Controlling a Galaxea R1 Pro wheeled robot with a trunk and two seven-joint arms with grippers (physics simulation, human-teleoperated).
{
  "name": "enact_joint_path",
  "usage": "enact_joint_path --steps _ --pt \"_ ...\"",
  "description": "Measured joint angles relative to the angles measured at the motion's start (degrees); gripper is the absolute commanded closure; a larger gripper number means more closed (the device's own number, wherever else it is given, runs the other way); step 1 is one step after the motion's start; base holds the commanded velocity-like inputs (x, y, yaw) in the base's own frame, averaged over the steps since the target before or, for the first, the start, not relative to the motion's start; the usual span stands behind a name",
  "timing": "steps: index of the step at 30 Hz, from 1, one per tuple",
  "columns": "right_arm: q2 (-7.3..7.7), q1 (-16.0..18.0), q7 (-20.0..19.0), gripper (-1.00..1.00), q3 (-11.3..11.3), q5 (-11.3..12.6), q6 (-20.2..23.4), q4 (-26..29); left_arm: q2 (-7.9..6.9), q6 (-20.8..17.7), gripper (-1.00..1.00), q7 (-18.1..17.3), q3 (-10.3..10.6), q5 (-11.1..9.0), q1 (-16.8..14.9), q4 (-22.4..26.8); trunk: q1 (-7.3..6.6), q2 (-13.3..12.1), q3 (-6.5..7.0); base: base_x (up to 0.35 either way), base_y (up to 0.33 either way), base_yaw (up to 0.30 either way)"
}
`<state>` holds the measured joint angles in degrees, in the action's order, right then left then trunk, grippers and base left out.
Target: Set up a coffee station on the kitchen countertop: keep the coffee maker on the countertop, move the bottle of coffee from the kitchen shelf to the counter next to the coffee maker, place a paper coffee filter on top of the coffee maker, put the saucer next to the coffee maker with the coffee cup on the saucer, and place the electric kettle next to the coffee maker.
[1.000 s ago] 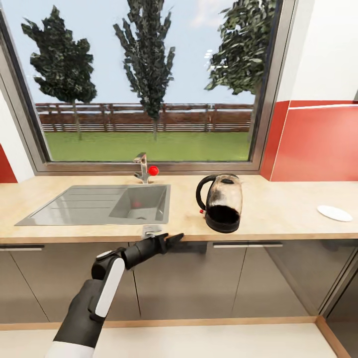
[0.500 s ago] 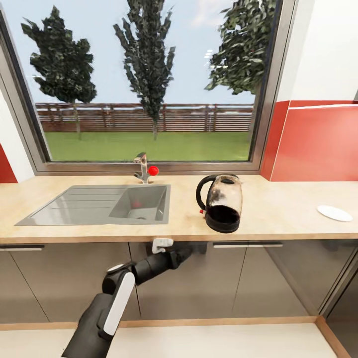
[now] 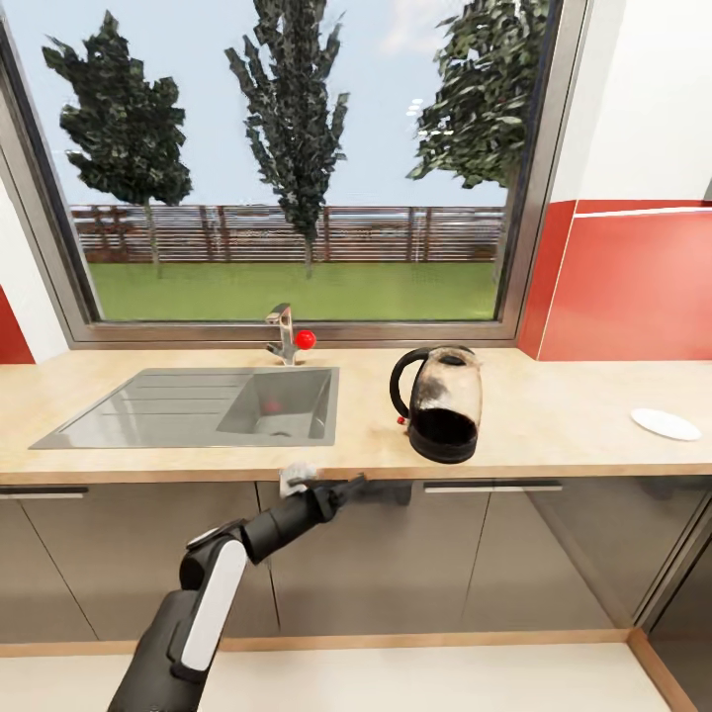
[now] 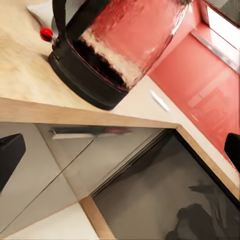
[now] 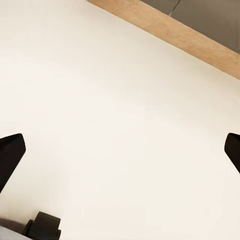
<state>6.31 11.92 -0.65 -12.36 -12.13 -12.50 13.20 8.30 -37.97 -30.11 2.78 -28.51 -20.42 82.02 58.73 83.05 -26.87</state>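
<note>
Left claw [image 3: 341, 485] spread open, empty, just below the tabletop [image 3: 554, 415] edge; electric kettle [image 3: 442, 400] stands upright up and to its right, handle facing it, so left arm is nearer.

electric kettle [image 3: 440, 402] between sink [image 3: 198, 405] and saucer [image 3: 666, 424]

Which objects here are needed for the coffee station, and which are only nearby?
For the job: electric kettle, saucer, kitchen countertop.
Only nearby: sink, tap, window, cabinet fronts.
</note>
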Motion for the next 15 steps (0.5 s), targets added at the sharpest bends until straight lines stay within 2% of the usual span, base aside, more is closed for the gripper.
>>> enact_joint_path --steps 1,2,3,8,10,11,13,14,15 --pt "0.00 0.00 0.00 -1.00 0.00 0.00 0.00 0.00 0.00 -0.02 -1.00 0.09 -0.32 -0.33 -0.09 0.32 0.00 0.00 0.00 0.000 0.000 0.000" --pt "0.00 0.00 0.01 -1.00 0.00 0.00 0.00 0.00 -0.03 -0.09 -1.00 0.61 -6.53 -10.50 -0.35 1.03 0.00 0.00 0.00 0.000 0.000 0.000" --pt "0.00 0.00 0.01 -1.00 0.00 0.00 0.00 0.00 -0.02 -0.11 -1.00 1.43 -7.32 -10.91 -0.87 0.99 0.00 0.00 0.00 0.000 0.000 0.000" --pt "0.00 0.00 0.01 -1.00 0.01 -0.01 0.00 -0.05 0.25 -1.52 -1.00 7.88 -7.44 -11.32 -5.76 0.68 0.00 0.00 0.00 0.000 0.000 0.000" --pt "0.00 0.00 0.00 -1.00 0.01 -0.01 0.00 -0.09 0.49 -3.33 -1.00 11.25 -7.36 -11.81 -10.18 0.01 0.00 0.00 0.01 0.000 0.000 0.000" --pt "0.00 0.00 0.01 -1.00 0.01 -0.01 0.00 -0.09 0.64 -3.50 -1.00 13.00 -7.35 -11.93 -11.40 -0.28 0.00 0.00 0.00 0.000 0.000 0.000" --pt "-0.02 0.00 0.00 -1.00 0.01 -0.01 0.00 -0.09 0.93 -3.73 -1.00 17.23 -7.34 -12.87 -13.31 -1.02 0.00 0.00 0.00 0.000 0.000 0.000" --pt "-0.02 0.00 0.00 -1.00 0.01 -0.01 0.00 -0.09 1.11 -3.81 -1.00 19.86 -7.34 -14.12 -14.53 -1.55 0.00 0.00 0.00 0.000 0.000 0.000" --pt "-0.02 0.00 0.01 -1.00 0.01 -0.01 0.00 -0.09 1.15 -3.83 -1.00 20.56 -7.32 -14.62 -14.94 -1.71 0.00 0.00 0.00 0.000 0.000 0.000"
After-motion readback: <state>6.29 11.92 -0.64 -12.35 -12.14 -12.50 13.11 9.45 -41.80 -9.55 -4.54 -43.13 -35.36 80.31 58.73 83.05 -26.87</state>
